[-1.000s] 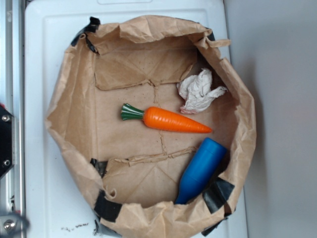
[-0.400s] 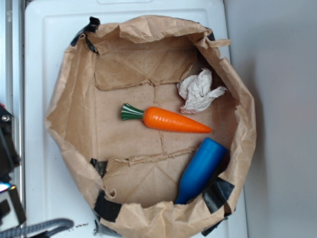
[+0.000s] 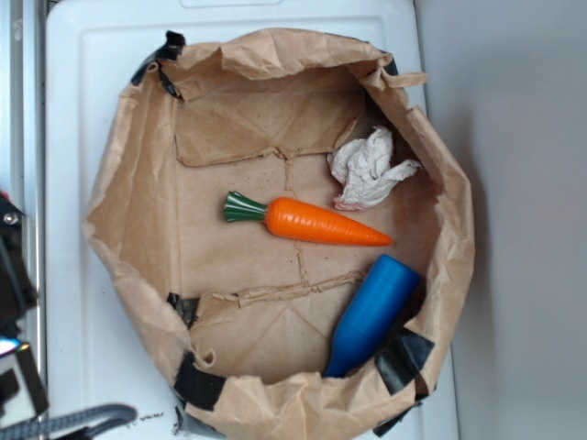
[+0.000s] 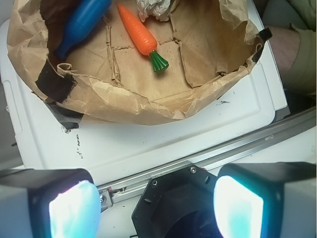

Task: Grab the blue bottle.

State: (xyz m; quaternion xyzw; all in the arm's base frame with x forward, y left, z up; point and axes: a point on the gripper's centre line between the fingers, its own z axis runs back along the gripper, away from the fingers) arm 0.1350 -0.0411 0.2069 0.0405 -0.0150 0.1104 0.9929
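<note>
Clearly the claw (image 4: 156, 206) stood spread wide and empty, outside the paper bag (image 4: 148, 106) over the white tray (image 4: 163, 144). Beyond it rose the bag's crumpled near wall. Past that wall lay the orange carrot (image 4: 141, 34), straight ahead, with crumpled white paper (image 4: 156, 7) behind it. Farther left, the blue bottle (image 4: 81, 25) rested against the bag's side.

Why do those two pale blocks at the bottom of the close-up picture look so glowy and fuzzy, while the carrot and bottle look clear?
Wrist view: the gripper fingers sit very near the lens, so they blur, and they glow with their own light; the orange carrot and blue bottle stay sharper. Exterior view: light is soft and even, with a shadow where the blue bottle meets the paper bag wall.
</note>
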